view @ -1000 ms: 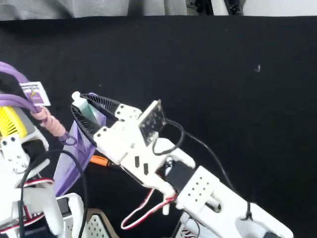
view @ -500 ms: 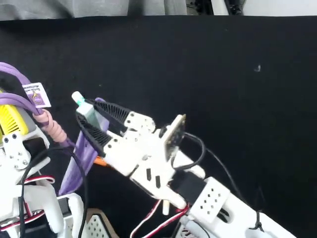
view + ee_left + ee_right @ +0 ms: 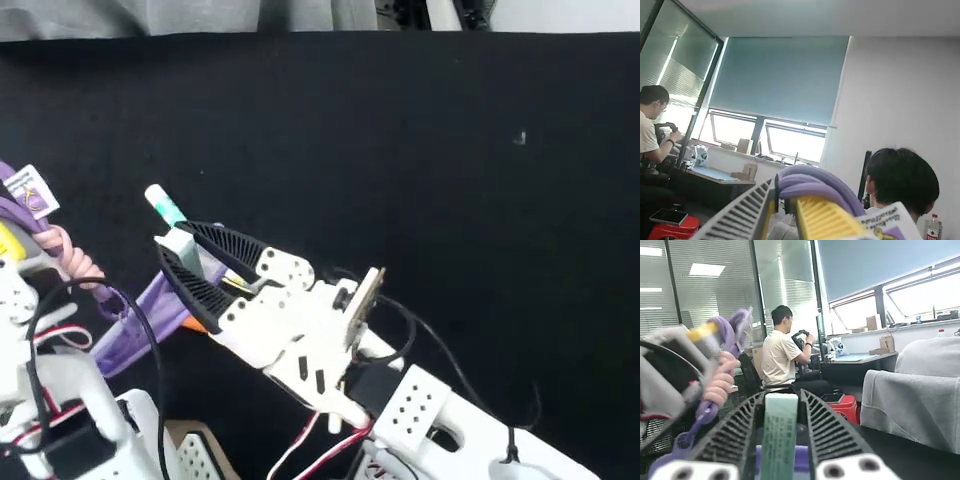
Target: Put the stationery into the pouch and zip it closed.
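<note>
The right tool [image 3: 172, 237] is clenched on a pale green box with printing on it; its two black ribbed fingers [image 3: 215, 240] press on either side of the box, and a green cylinder with a white tip shows beyond them; in the right wrist view the box stands upright between the ridged pads. Just beneath the box lies the pouch [image 3: 150, 305], soft purple fabric, rumpled and drawn up in a slant near the left edge of the counter [image 3: 450, 150], which is covered in matte black cloth. The left tool [image 3: 785, 197] grips the purple cord strap of the pouch between one yellow ribbed finger and one pale grey one. A pink coiled cord [image 3: 72, 258] and a small white paper tag [image 3: 30, 190] hang from that held strap.
</note>
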Action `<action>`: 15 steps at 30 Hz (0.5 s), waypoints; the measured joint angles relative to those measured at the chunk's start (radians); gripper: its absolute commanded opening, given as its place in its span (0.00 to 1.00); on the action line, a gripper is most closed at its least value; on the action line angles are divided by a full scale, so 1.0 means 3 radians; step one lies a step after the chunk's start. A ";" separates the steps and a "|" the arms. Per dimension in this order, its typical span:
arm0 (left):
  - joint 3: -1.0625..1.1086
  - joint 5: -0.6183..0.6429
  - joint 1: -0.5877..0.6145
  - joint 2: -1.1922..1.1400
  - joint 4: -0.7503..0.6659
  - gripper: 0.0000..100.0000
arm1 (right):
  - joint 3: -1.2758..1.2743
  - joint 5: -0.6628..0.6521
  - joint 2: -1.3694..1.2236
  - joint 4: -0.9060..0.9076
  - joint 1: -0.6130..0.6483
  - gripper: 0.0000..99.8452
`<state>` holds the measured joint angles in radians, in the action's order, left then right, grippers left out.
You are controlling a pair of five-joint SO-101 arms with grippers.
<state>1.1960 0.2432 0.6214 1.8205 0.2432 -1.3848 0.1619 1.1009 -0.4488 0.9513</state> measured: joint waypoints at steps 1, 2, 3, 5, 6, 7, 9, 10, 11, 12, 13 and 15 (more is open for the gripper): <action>0.0092 0.0000 0.0015 0.0000 -0.0092 0.03 | 0.0000 0.0000 0.0000 0.0000 0.0010 0.16; 0.0184 0.0000 0.0015 0.0000 -0.0205 0.03 | 0.0000 0.0000 0.0000 0.0000 0.0010 0.19; 0.0286 0.0000 0.0015 0.0000 -0.0327 0.03 | -0.0010 0.0000 0.0000 0.0000 0.0010 0.21; 0.0460 0.0005 0.0015 0.0000 -0.0563 0.03 | -0.0015 0.0000 0.0000 0.0000 0.0010 0.23; 0.0532 0.0005 0.0020 0.0000 -0.0650 0.03 | -0.0015 0.0000 0.0000 0.0000 0.0005 0.24; 0.0568 0.0005 0.0026 0.0000 -0.0706 0.03 | -0.0015 0.0000 0.0000 0.0000 0.0005 0.24; 0.0624 0.0010 0.0031 0.0000 -0.0767 0.03 | -0.0015 0.0000 -0.0005 0.0000 0.0066 0.24; 0.0660 0.0010 0.0020 -0.0010 -0.0777 0.03 | -0.0015 0.0000 -0.0005 0.0000 0.0107 0.24; 0.0675 0.0010 0.0020 -0.0046 -0.0783 0.03 | -0.0015 -0.0010 -0.0005 0.0000 0.0138 0.24; 0.0690 0.0010 0.0020 -0.0036 -0.0783 0.03 | -0.0015 -0.0051 -0.0005 0.0000 0.0169 0.24; 0.0690 0.0010 0.0026 -0.0015 -0.0783 0.03 | -0.0005 -0.0123 -0.0005 0.0000 0.0210 0.24; 0.0690 0.0010 0.0020 0.0010 -0.0788 0.03 | 0.0026 -0.0322 -0.0118 0.0000 0.0281 0.24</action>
<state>1.4032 0.2463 0.6276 1.8236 0.0069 -1.3771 0.0652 1.0656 -0.4488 1.0357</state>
